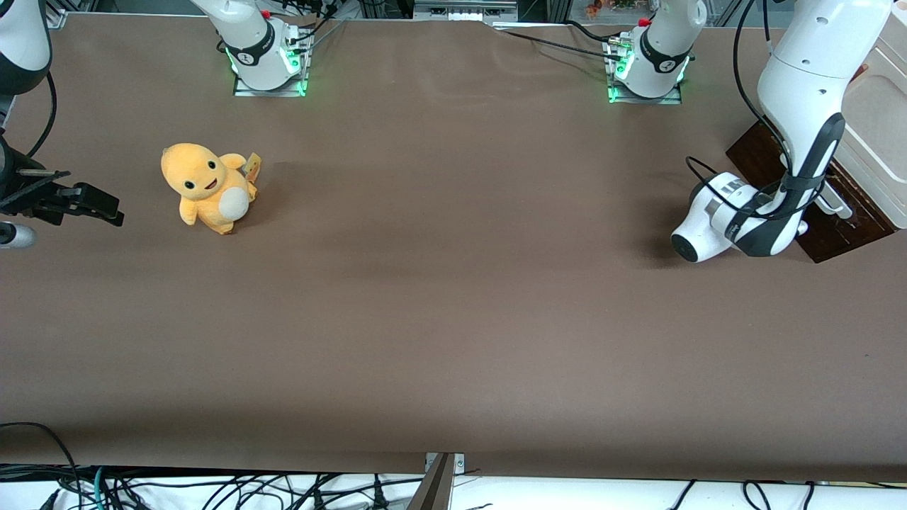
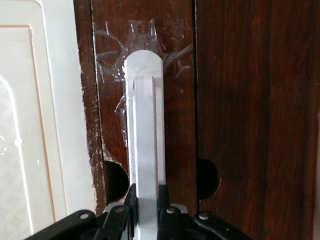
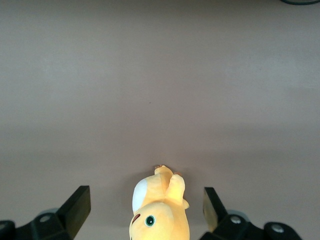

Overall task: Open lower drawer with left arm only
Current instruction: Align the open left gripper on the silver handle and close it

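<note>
Drawer point(image 2: 170, 100) shut, at the working arm's end of the table point(image 1: 453, 297), under the cream top point(image 2: 30, 125). Gripper point(image 2: 148, 200) clamped on its white handle point(image 2: 145, 125). Left arm point(image 1: 793, 142) bent low in front of the cabinet. Orange plush point(image 1: 205, 185) toward the parked arm's end.

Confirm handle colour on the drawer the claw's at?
White bar handle on the dark-brown drawer; the claw straddles it. Clearest in the left wrist view.
</note>
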